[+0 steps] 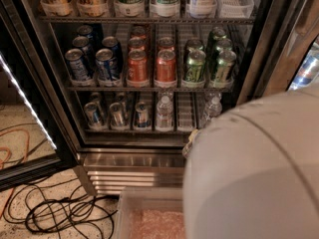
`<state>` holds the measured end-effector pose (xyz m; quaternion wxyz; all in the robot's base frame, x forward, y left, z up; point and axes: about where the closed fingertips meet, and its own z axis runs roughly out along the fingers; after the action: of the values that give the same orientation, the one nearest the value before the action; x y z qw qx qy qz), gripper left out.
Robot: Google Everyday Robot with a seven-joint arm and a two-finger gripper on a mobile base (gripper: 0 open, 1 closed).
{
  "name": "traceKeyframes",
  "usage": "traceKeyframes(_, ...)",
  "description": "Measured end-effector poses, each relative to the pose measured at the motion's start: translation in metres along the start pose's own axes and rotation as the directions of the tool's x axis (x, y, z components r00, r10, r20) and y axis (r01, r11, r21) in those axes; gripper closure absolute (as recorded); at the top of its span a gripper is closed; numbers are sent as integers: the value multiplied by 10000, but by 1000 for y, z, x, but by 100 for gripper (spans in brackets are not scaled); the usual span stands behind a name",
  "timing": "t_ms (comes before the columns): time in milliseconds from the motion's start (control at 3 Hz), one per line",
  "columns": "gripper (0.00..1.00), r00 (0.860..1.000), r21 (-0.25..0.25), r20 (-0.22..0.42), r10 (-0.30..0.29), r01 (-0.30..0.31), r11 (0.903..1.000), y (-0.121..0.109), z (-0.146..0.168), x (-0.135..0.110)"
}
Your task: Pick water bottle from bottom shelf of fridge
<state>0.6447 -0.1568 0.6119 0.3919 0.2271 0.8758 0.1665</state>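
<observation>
The fridge [130,159] stands open. On its bottom shelf [185,114] a water bottle [164,111] stands upright in a middle lane, right of the silver-blue cans [117,114], with a second bottle [212,107] farther right. The white arm housing [259,173] fills the lower right; only a pale tip of the hand [191,142] shows at its left edge, below the shelf front, and its opening cannot be told.

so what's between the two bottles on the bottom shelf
Camera view: one bare lane between left bottle and right bottle; end effector hidden behind the arm, lower right.
</observation>
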Motion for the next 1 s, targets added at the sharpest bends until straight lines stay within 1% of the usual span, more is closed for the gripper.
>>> traceKeyframes(333,100,9799,162,-1409,1415,-1407,9899,-10,-18,38)
traceKeyframes(667,100,9374,533,-2299,2616,-2563,9651,-15,-20,59)
traceKeyframes(1000,100,9204,500,-2487,3018,-2990,9529,-16,-26,64)
